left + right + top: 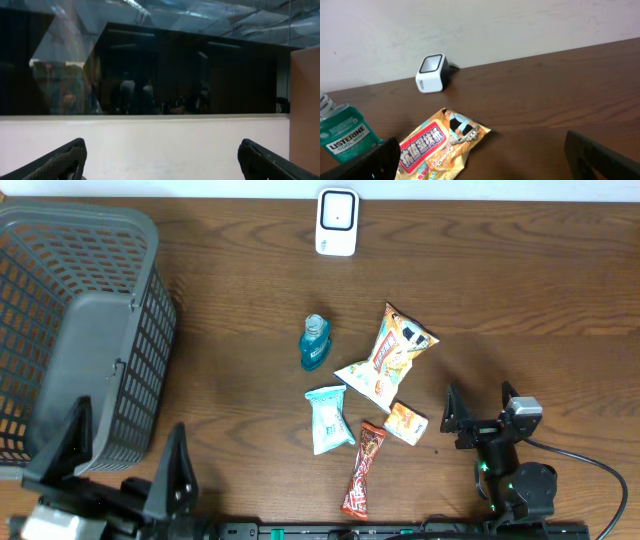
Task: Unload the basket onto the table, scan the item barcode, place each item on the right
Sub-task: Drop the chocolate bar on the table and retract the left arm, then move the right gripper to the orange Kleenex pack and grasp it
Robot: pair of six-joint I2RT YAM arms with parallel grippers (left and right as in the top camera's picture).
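Observation:
The white barcode scanner [337, 222] [431, 73] stands at the table's far edge by the wall. Several items lie mid-table: a teal mouthwash bottle [314, 343] [345, 132], a yellow-orange snack bag [385, 358] [440, 145], a light-blue packet [328, 418], a small orange packet [406, 422] and a red snack bar [364, 470]. My right gripper [480, 408] [482, 162] is open and empty, just right of the small orange packet. At the front left, my left gripper [125, 455] [162, 167] is open, holds nothing and faces only a wall and a dark window.
A large grey mesh basket [80, 330] fills the left side of the table, right beside my left arm. A black cable [600, 470] trails from the camera on my right gripper toward the right edge.

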